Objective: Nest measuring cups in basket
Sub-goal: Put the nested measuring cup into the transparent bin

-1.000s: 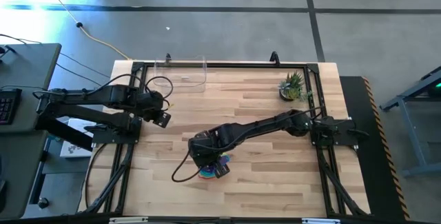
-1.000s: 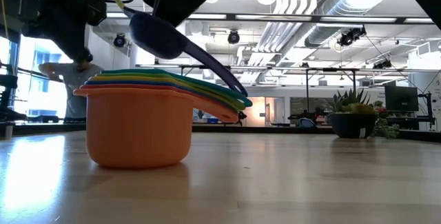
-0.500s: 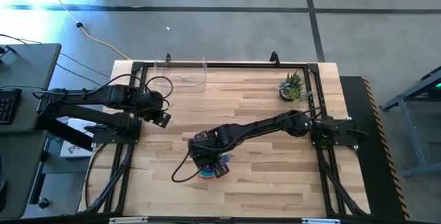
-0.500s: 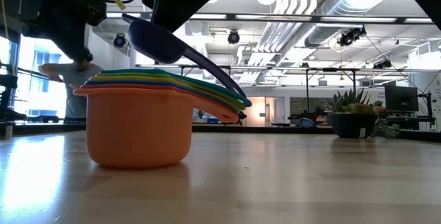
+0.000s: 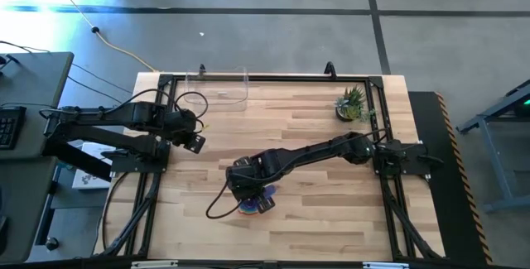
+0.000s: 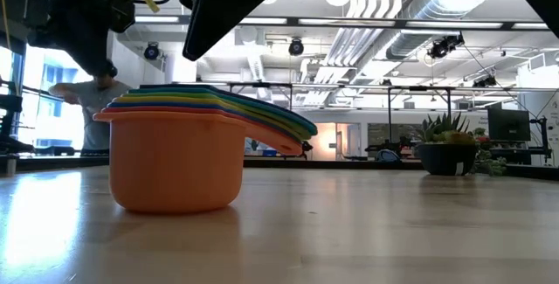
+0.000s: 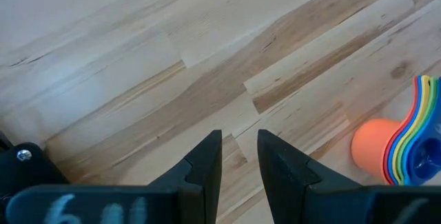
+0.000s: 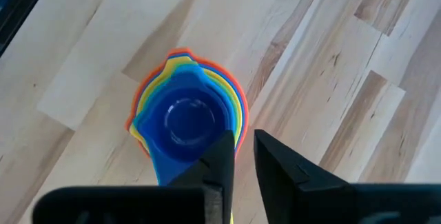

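Note:
Several measuring cups sit nested in one stack (image 5: 248, 208) on the table's near middle. Its orange outer cup (image 6: 175, 157) stands on its base, and the handles fan toward the right in the low view. A blue cup (image 8: 185, 120) lies innermost, on top. My right gripper (image 8: 244, 148) hovers just above the stack, open by a narrow gap, with the blue cup's handle (image 8: 162, 172) beside its fingers, not between them. My left gripper (image 7: 240, 148) waits open at the table's left side (image 5: 195, 142). The clear basket (image 5: 222, 87) stands at the far edge with nothing in it.
A small potted plant (image 5: 352, 103) stands at the far right corner. Bare wood lies between the stack and the basket. Black frame rails (image 5: 273, 77) run along the table's edges. A person (image 6: 92, 109) shows in the room beyond the table.
The blue cup, which hung tilted from my right gripper above the stack, has come down and now sits nested on top of the other cups. My right gripper has let it go and stays just above the stack.

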